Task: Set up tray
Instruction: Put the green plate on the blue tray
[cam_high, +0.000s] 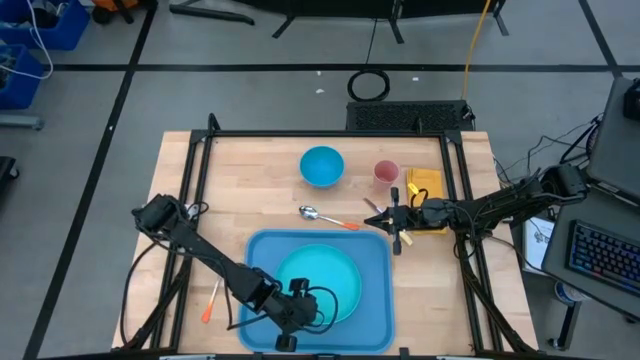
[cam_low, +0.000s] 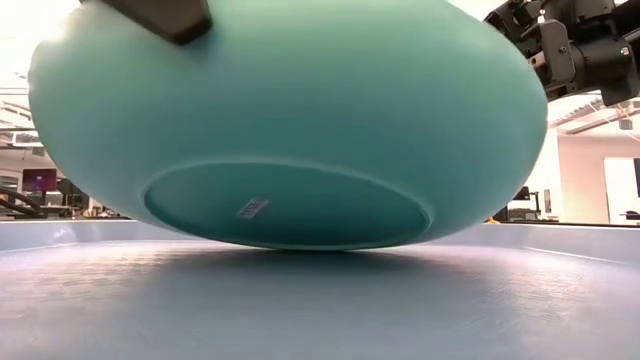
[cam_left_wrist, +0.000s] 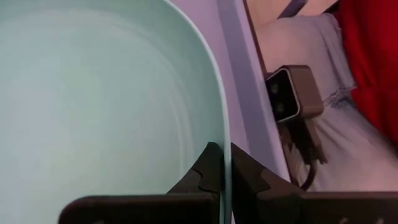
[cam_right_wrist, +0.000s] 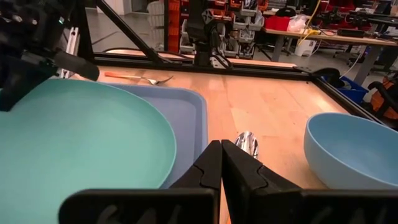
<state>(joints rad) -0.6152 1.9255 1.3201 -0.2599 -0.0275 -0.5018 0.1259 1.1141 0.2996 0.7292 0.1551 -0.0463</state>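
Low at six o'clock, left gripper (cam_high: 297, 322) jaws pinch round turquoise plate's (cam_high: 322, 283) rim over flat blue plastic tray (cam_high: 378, 300); right gripper (cam_high: 385, 218) jaws pressed together, empty, at two o'clock.

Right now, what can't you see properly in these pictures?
- High view: the left gripper hides part of the round turquoise plate's rim.
- Low view: that plate fills the picture, hiding most of the table beyond the large flat blue plastic tray.
- Right wrist view: closed fingers cover the silver spoon's handle.
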